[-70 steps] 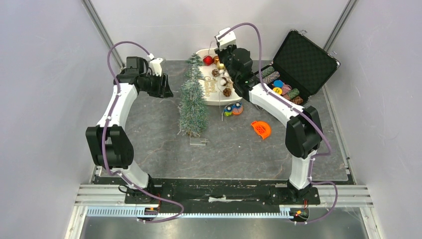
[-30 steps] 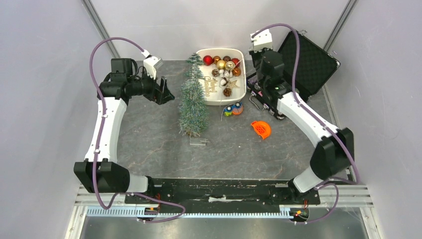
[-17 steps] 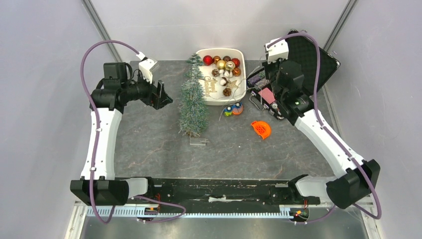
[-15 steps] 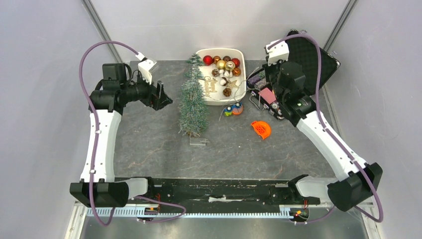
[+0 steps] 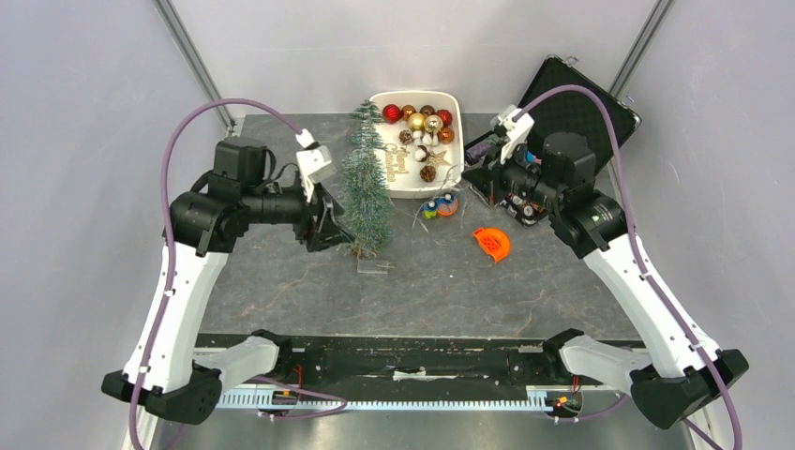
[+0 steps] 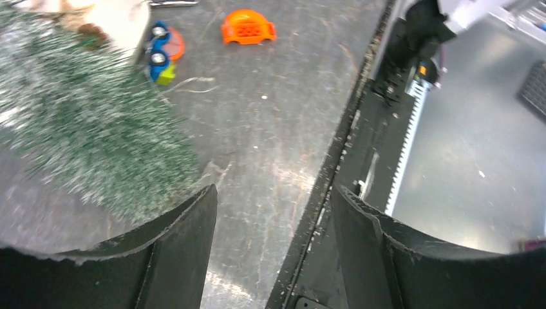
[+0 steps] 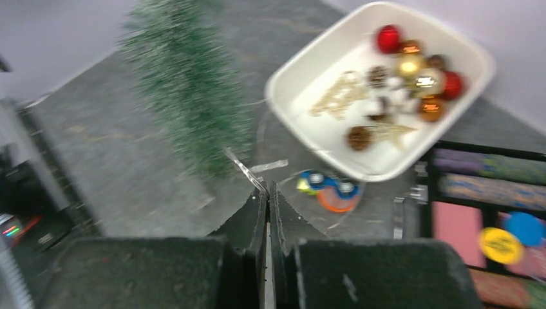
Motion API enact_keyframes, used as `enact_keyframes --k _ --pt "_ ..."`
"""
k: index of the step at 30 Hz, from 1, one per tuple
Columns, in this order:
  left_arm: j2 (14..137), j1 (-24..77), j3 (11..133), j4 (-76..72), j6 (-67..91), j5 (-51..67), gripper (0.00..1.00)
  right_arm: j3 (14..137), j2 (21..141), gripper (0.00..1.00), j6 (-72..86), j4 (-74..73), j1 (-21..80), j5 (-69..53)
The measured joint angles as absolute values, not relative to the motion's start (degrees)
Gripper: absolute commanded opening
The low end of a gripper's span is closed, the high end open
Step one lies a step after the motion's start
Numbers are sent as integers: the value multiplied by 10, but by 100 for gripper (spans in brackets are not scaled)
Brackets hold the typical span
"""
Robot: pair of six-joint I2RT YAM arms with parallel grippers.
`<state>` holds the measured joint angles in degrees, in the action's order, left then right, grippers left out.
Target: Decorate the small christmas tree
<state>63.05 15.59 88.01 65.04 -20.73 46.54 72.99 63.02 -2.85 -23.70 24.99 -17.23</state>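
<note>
Small christmas tree (image 5: 364, 183) stands upright, long axis vertical. Left hand (image 5: 326, 222) spread open left of its base; right hand (image 5: 472, 175) clenched.

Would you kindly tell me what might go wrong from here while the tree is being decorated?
1. The left gripper, jaws open, is high above the table near the tree, which stands on a small clear base; a sideways nudge may topple it toward the tray.
2. The right gripper is shut near the tray; going in like that, it might scatter the ornaments rather than grip one.
</note>
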Motion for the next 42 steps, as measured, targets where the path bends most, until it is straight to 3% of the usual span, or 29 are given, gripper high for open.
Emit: enact_keyframes --k 5,11,16,22,34,42 --pt "632 243 902 667 -207 465 73 683 623 0 39 -209 250 -322" --pt "685 338 931 676 -206 448 73 581 619 0 211 -44 250 -467" --pt "738 428 934 656 -194 423 78 535 609 0 322 51 250 -459" --pt "733 492 850 504 -133 357 82 502 561 0 396 105 250 -399" --pt "721 511 684 237 -96 240 84 460 539 0 477 164 250 -356" --pt "733 515 616 107 -48 222 82 460 540 0 491 183 250 -354"
